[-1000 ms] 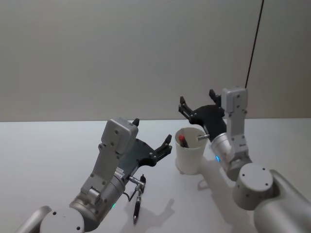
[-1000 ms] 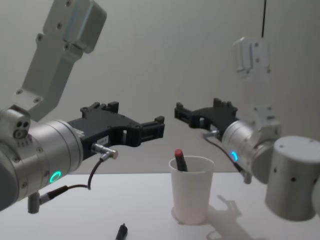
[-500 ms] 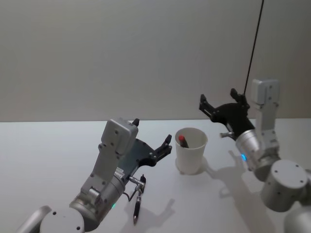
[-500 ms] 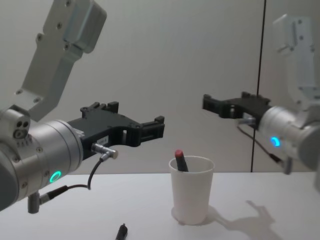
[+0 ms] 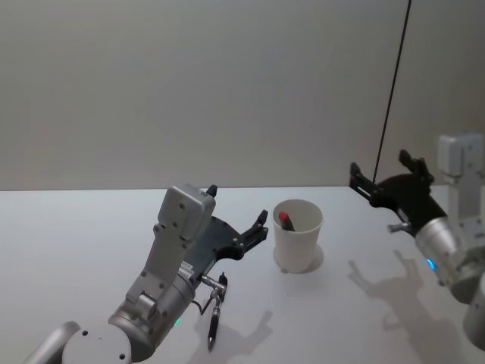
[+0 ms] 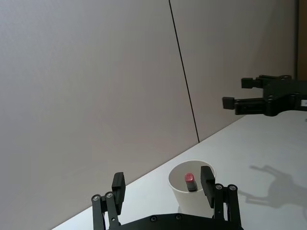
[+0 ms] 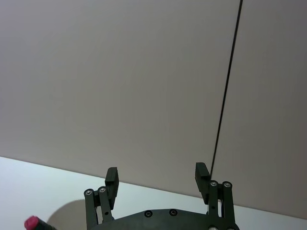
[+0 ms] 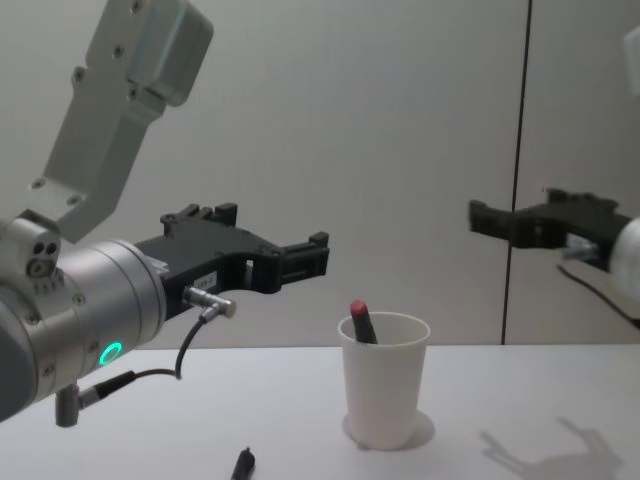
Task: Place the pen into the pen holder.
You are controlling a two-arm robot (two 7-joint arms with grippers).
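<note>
Currently: pen holder (image 5: 298, 244) upright on table (image 5: 76, 243), approx. mid-table. Red-capped pen (image 5: 285, 220) stands inside it, leaning to the holder's left side, cap just above the rim. Dark pen (image 5: 214, 322) lies flat on the table, nearer the robot and left of the holder, beside the L arm, clear of the holder. Left gripper (image 5: 236, 206) hovers just left of the holder, fingers spread, nothing between them. Right gripper (image 5: 379, 163) is raised well to the holder's right, above rim level, fingers likewise apart, empty.
</note>
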